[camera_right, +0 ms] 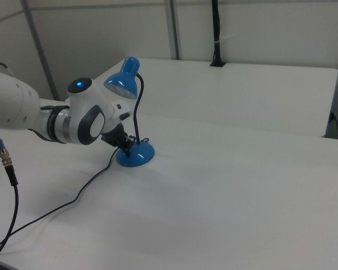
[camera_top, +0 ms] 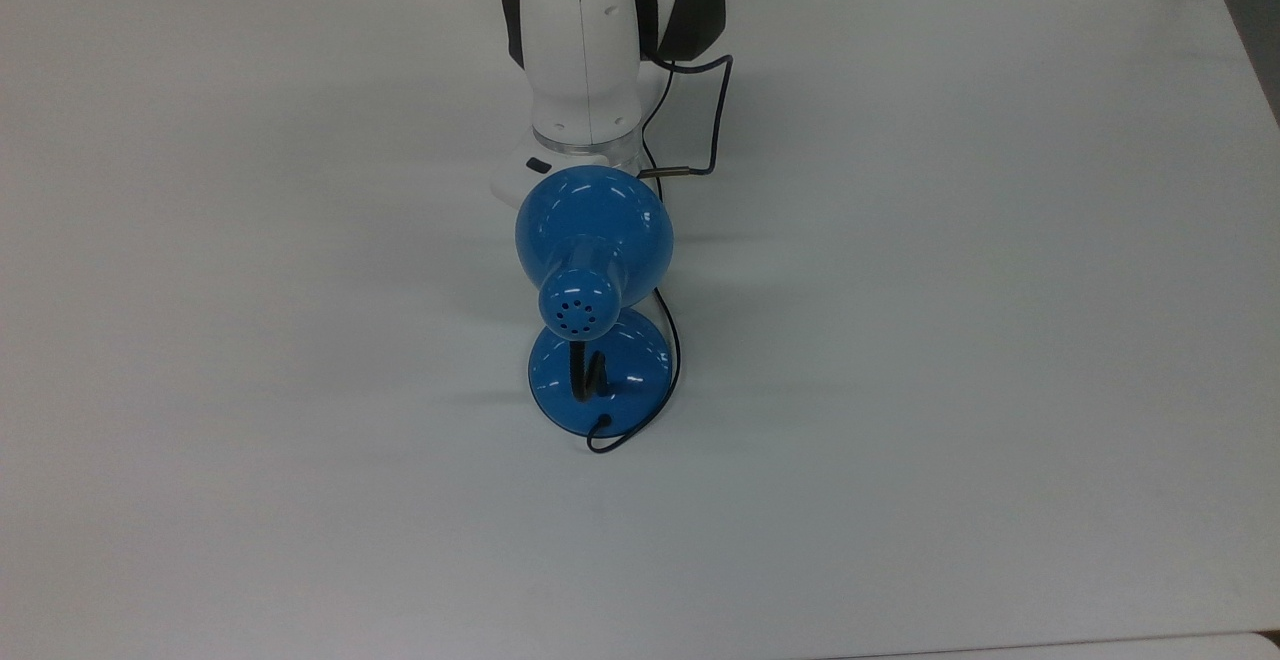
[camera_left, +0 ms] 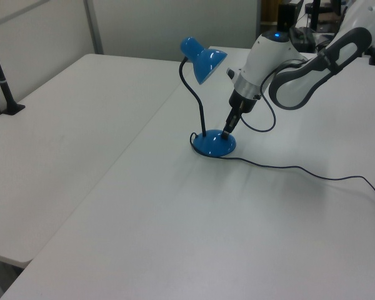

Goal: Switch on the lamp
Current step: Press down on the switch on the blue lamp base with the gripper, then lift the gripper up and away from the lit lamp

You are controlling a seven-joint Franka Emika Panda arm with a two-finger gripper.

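- Standing upright near the middle of the white table point(camera_top: 300, 440), the lamp point(camera_top: 594, 240) has its round base flat on the surface, its black neck curving up and its domed shade tipped over toward the arm.
- Gripper point(camera_left: 226, 132) is angled down with its tip at the top of the base, on the side away from the neck in the left view; contact looks likely but I cannot confirm it.
- Jaw state: cannot tell whether the fingers are together or apart; nothing appears to be held.
- Handling judgement: lamp looks light, with a glossy, slippery shell. The neck is flexible, so pushing on the shade would bend it rather than switch anything.
- Base is the stiff, stable part; a press there should go straight down, since a sideways push could slide the lamp across the smooth table.
- Thin black cord point(camera_left: 287, 167) trails off the base across the table; it should be kept clear of the gripper.
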